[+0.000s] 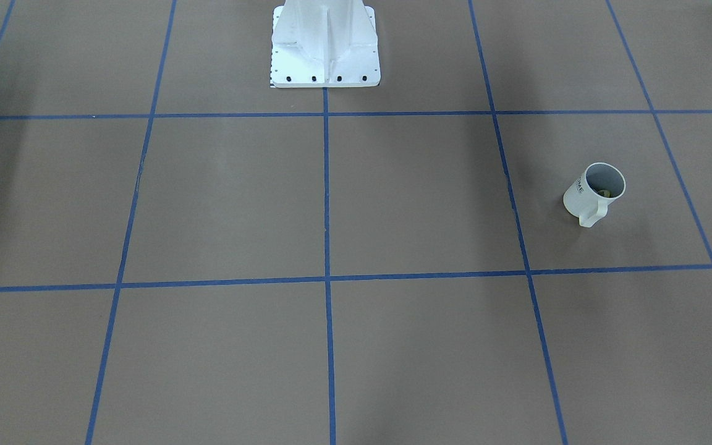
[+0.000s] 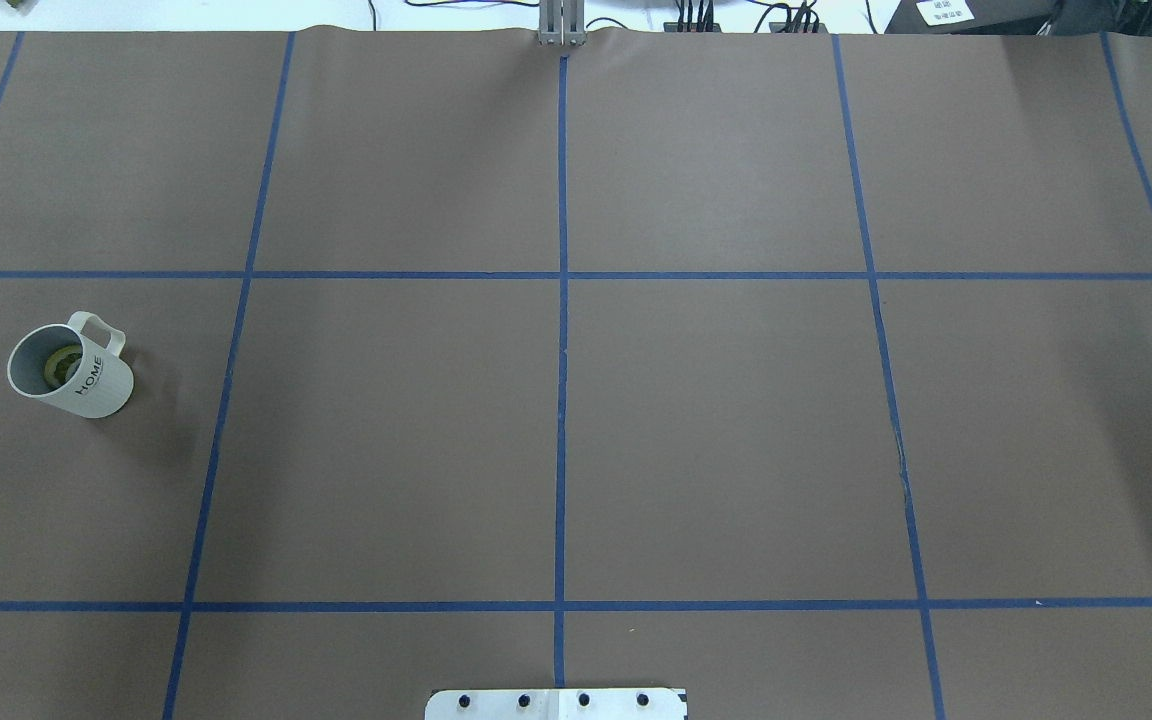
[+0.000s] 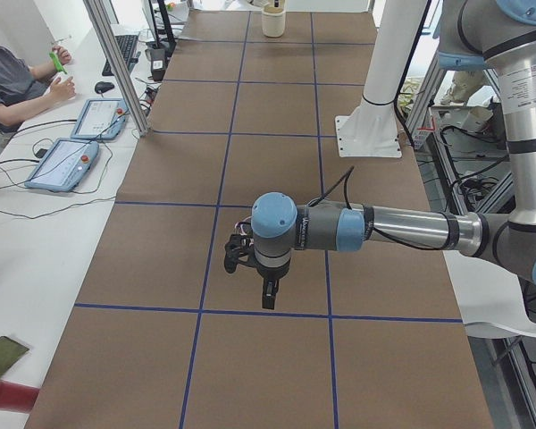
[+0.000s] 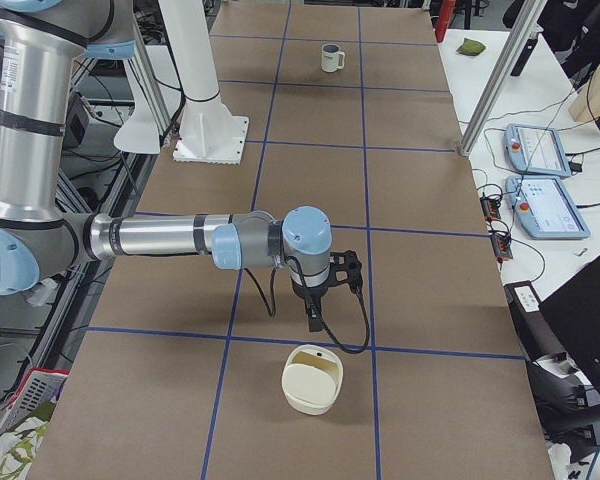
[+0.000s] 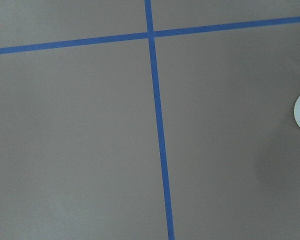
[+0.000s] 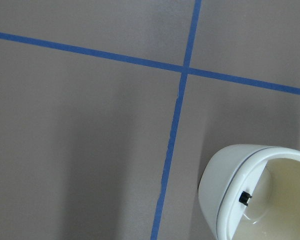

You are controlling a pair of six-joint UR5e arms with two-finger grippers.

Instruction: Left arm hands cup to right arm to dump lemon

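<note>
My cup [image 2: 76, 372] stands on the brown table [image 2: 736, 430] with blue lines [image 2: 562, 400], and I cannot tell if the left gripper [image 3: 268, 298] or right gripper [image 4: 313, 320] is spread.

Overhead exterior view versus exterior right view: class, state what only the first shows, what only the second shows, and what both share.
Only the overhead view: the lemon inside the cup, and the cup's HOME lettering, readable. Only the exterior right view: the right arm stretched over the table, its hand pointing down, a cream bowl on the table near the hand, and two teach pendants on the side bench. Both: the cup, upright and untouched, the brown table with blue tape lines, and the white base plate.
</note>
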